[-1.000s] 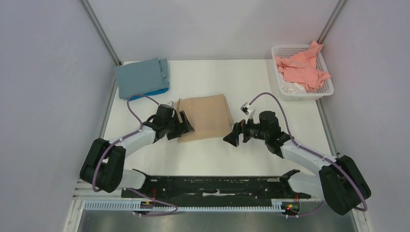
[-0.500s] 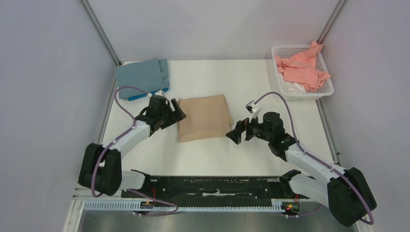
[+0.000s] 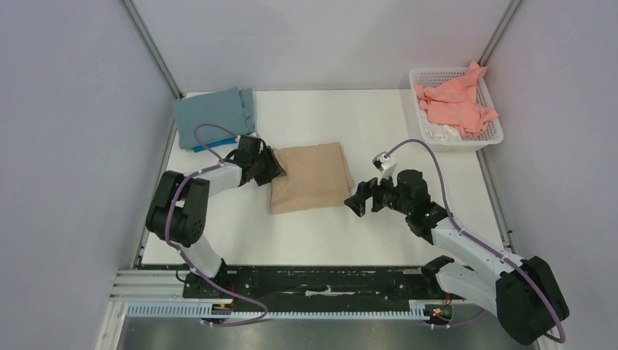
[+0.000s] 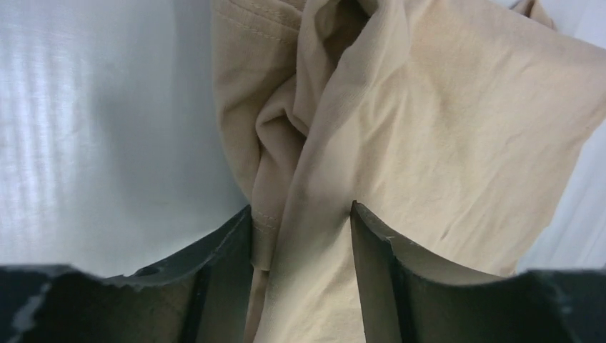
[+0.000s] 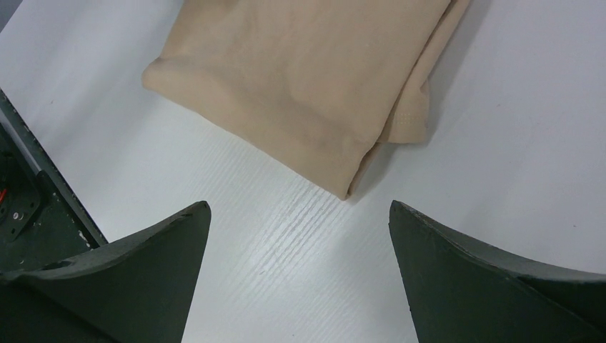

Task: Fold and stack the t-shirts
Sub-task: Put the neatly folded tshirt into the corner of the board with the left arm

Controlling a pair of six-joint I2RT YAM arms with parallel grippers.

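Your left gripper stands narrow around the left edge of the folded beige t-shirt in the middle of the desk, cloth between the jaws, a firm pinch I can't confirm; your right gripper hangs wide open just off its near right corner

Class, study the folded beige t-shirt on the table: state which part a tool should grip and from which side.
Grip the bunched left edge of the beige t-shirt, coming in low from the left, where the left tool straddles it. The folded layers there stand up off the table; the top lies flat, offering nothing to pinch.
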